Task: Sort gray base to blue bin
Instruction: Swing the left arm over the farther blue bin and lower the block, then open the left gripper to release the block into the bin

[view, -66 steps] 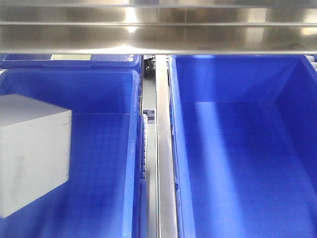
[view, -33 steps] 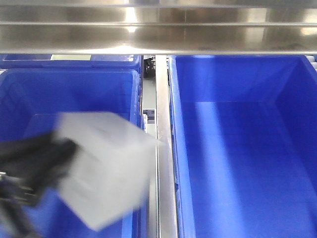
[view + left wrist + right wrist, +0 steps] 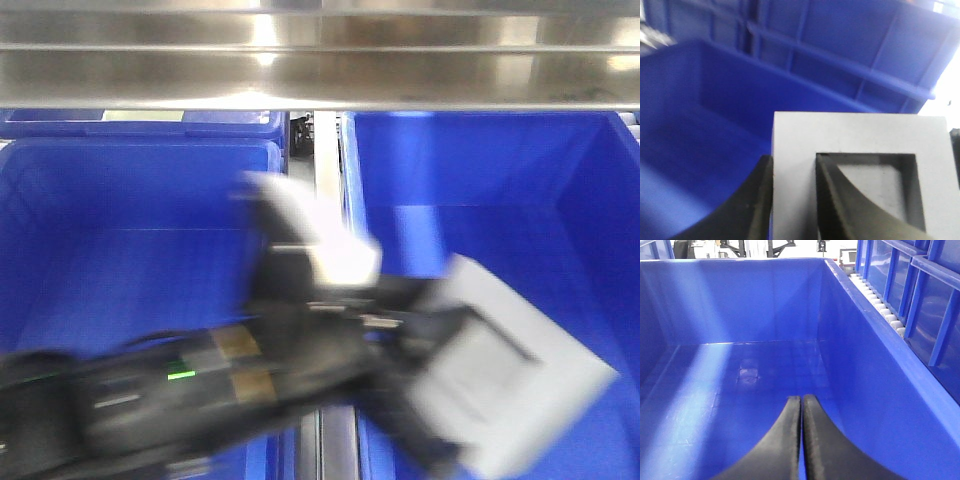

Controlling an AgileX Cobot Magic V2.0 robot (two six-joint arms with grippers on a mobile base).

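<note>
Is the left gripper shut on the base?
Shut on it: left gripper has one finger inside the base recess, the other outside the wall.

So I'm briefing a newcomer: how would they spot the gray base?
Find the right-hand blue bin beyond the steel divider. Over its near left corner, the left claw grips the gray base: the only pale block, with a square dark recess.

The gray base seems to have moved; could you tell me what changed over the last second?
The left tool already held the gray base above the left crate and swung it right over the blue bin. Both crates stayed put.
</note>
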